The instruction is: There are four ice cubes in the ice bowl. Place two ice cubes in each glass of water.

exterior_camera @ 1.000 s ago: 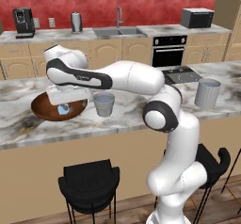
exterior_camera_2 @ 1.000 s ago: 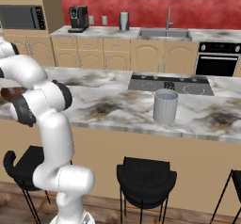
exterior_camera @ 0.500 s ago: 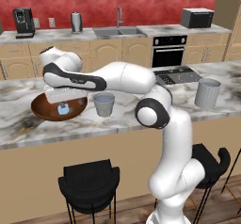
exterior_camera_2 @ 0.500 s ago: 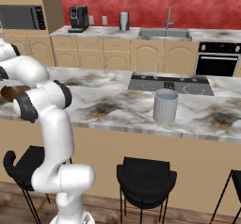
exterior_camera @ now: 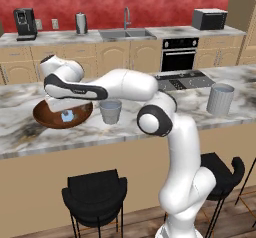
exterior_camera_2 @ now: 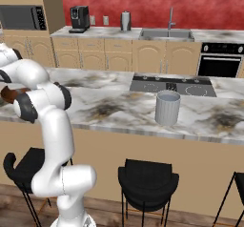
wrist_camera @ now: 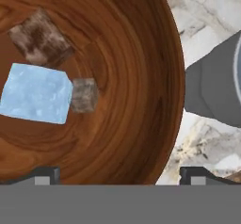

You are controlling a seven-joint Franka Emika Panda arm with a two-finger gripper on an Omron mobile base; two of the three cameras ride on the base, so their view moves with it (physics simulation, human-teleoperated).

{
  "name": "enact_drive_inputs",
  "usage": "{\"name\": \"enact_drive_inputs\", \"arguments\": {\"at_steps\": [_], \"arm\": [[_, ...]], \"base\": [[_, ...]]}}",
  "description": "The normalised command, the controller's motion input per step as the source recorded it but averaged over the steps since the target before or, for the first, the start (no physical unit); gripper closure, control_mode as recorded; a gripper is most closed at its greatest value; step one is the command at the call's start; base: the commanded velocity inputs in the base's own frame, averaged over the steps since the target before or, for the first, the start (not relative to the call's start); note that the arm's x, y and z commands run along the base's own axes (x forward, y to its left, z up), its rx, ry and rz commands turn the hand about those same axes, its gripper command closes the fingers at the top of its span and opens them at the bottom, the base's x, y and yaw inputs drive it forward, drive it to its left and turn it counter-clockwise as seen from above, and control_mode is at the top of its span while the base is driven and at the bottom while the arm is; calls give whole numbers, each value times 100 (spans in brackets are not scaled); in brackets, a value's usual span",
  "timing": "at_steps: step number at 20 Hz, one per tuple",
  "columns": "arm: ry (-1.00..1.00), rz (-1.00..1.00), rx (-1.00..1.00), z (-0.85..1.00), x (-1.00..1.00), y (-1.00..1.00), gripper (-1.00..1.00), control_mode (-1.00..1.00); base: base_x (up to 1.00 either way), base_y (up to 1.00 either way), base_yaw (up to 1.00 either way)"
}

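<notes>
Three ice cubes lie inside the wooden ice bowl [wrist_camera: 136, 77]. The gripper [wrist_camera: 120, 173] hangs above it, fingers spread wide and empty, with a grey glass [wrist_camera: 214, 93] just beside the bowl's rim.

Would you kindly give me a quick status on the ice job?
Gripper open over the ice bowl, nothing held. Three ice cubes clearly visible in the bowl. Near glass beside the bowl, far glass apart. Nothing blocking.
</notes>
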Motion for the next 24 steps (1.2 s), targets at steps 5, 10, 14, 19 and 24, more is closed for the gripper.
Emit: {"name": "enact_drive_inputs", "arguments": {"at_steps": [5, 10, 14, 19, 24], "arm": [[-12, 9, 3, -3, 19, 13, -100, -100], [-13, 6, 4, 0, 9, 24, -100, -100], [-10, 5, 5, -9, 22, 20, -100, -100], [-6, 6, 5, -22, 27, 13, -100, -100], [-8, 6, 5, -23, 25, 13, -100, -100]], "base": [[0, 0, 0], [0, 0, 0], [0, 0, 0], [0, 0, 0], [0, 0, 0]]}}
